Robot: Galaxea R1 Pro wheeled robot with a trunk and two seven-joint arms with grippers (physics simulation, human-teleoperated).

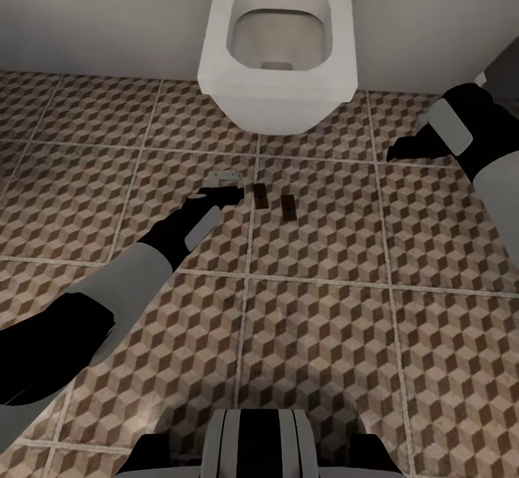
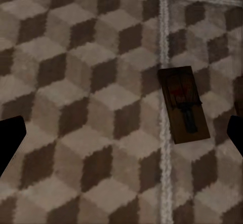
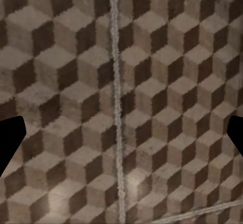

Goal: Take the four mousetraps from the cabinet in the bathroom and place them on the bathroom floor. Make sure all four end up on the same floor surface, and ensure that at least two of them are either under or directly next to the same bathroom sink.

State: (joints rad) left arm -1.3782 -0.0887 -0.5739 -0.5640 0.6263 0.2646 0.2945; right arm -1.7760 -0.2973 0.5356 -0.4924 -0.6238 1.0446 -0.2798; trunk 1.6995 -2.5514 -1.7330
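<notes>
Tiled floor [image 1: 324, 319] carries two mousetraps [image 1: 260, 195], long axes 12-to-6, at 3 o'clock beside the nearer left gripper [image 1: 216, 195], its jaws apart.

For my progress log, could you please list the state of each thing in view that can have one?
Left mousetrap: flat on the bathroom floor, free, just ahead of the left tool.
Right mousetrap: flat on the floor, free, apart from the first.
Left tool: open, empty, low over the tiles.
Right tool: open, empty, above bare tiles.
Toilet: lid up, bowl empty.
</notes>
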